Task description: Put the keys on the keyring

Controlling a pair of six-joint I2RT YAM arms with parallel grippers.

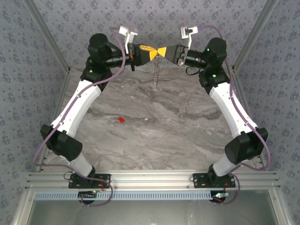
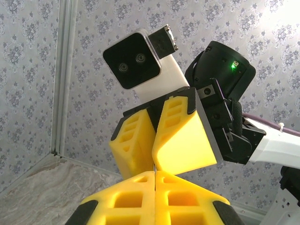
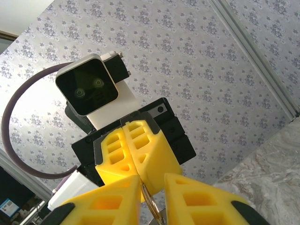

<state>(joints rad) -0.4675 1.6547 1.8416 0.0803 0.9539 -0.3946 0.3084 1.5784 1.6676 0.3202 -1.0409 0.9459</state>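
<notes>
Both grippers meet tip to tip high above the back of the table. My left gripper is shut on the top of the keyring, a thin grey metal loop that hangs straight down from its tips. In the right wrist view the keyring sits between the yellow fingers of my right gripper. It lies against one finger, with a gap to the other, so those jaws are narrowly open. In the left wrist view my left gripper is pressed tight on a sliver of metal. The keys, one tiny red piece, lie on the table left of centre.
The marble-patterned tabletop is walled by patterned panels at the back and sides. An aluminium rail with both arm bases runs along the near edge. The red piece lies well below and left of the raised grippers.
</notes>
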